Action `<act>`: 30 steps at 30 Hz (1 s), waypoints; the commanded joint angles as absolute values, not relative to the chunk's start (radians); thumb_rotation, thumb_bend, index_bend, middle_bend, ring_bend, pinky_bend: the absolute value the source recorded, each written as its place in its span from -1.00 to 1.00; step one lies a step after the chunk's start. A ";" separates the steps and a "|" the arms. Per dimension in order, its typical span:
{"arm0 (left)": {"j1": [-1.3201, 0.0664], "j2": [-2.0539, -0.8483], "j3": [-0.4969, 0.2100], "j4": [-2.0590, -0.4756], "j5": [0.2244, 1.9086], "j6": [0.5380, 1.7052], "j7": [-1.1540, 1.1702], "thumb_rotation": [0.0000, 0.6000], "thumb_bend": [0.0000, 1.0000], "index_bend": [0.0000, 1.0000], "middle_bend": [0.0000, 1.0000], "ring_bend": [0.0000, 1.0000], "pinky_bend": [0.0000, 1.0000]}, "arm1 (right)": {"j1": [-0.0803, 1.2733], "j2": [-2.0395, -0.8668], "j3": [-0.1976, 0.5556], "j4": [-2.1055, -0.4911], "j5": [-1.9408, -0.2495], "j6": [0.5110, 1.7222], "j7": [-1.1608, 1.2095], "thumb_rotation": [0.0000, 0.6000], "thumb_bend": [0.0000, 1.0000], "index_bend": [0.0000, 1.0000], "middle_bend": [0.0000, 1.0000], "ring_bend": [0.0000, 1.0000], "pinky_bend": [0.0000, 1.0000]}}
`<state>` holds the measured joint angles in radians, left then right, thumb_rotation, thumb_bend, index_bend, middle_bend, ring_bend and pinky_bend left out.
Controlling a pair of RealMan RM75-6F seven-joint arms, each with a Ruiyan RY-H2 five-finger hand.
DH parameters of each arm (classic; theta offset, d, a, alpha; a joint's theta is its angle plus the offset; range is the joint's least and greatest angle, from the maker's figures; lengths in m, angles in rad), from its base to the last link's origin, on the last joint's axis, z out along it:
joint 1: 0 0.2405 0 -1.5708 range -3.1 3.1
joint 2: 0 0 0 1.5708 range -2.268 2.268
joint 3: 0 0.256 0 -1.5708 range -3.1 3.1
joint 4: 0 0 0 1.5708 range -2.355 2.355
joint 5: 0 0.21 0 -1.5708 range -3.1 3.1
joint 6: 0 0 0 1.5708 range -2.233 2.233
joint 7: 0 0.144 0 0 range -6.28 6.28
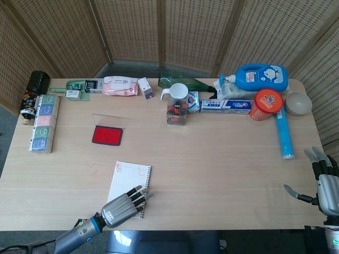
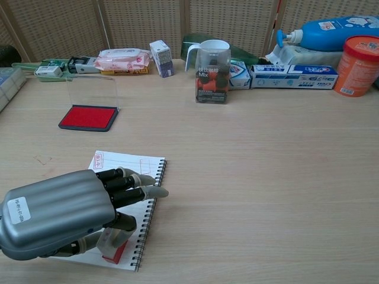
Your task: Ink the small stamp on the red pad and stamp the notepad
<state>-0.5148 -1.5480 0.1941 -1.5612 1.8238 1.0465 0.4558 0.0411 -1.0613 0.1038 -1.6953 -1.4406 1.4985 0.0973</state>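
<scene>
Fingers of the left hand curl over the near corner of the notepad, grasping the small stamp — its red base rests on the lined page close to the spiral binding. Two faint red marks show along the notepad's far edge. Beyond it on the tabletop, well apart, sits the red pad with its clear lid upright. Over at the tabletop's right edge, the right hand holds nothing — fingers spread apart.
</scene>
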 commanded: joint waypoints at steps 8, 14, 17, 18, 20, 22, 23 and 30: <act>-0.514 -1.559 0.194 -1.550 1.817 1.035 0.462 1.00 -0.16 0.47 -1.00 -1.00 -0.80 | 0.041 -1.060 0.103 -1.696 -1.442 1.498 0.101 0.33 -1.00 -1.00 -1.00 -1.00 -1.00; -0.511 -1.566 0.194 -1.544 1.813 1.034 0.466 1.00 -0.16 0.47 -1.00 -1.00 -0.80 | 0.040 -1.060 0.104 -1.695 -1.442 1.499 0.101 0.34 -1.00 -1.00 -1.00 -1.00 -1.00; -0.511 -1.567 0.193 -1.543 1.812 1.034 0.469 1.00 -0.16 0.47 -1.00 -1.00 -0.80 | 0.040 -1.060 0.103 -1.693 -1.441 1.498 0.102 0.34 -1.00 -1.00 -1.00 -1.00 -1.00; -0.511 -1.567 0.193 -1.543 1.810 1.034 0.468 1.00 -0.16 0.47 -1.00 -1.00 -0.80 | 0.040 -1.059 0.103 -1.693 -1.442 1.498 0.102 0.34 -1.00 -1.00 -1.00 -1.00 -1.00; -0.510 -1.568 0.193 -1.541 1.808 1.032 0.469 1.00 -0.16 0.47 -1.00 -1.00 -0.80 | 0.041 -1.059 0.102 -1.693 -1.444 1.498 0.102 0.34 -1.00 -1.00 -1.00 -1.00 -1.00; -0.510 -1.570 0.194 -1.538 1.806 1.030 0.469 1.00 -0.16 0.47 -1.00 -1.00 -0.80 | 0.041 -1.060 0.102 -1.692 -1.444 1.499 0.101 0.33 -1.00 -1.00 -1.00 -1.00 -1.00; -0.510 -1.571 0.194 -1.537 1.806 1.029 0.469 1.00 -0.16 0.47 -1.00 -1.00 -0.80 | 0.041 -1.060 0.102 -1.693 -1.444 1.499 0.101 0.34 -1.00 -1.00 -1.00 -1.00 -1.00; -0.509 -1.575 0.194 -1.535 1.802 1.028 0.467 1.00 -0.16 0.47 -1.00 -1.00 -0.80 | 0.040 -1.059 0.103 -1.692 -1.442 1.498 0.102 0.33 -1.00 -1.00 -1.00 -1.00 -1.00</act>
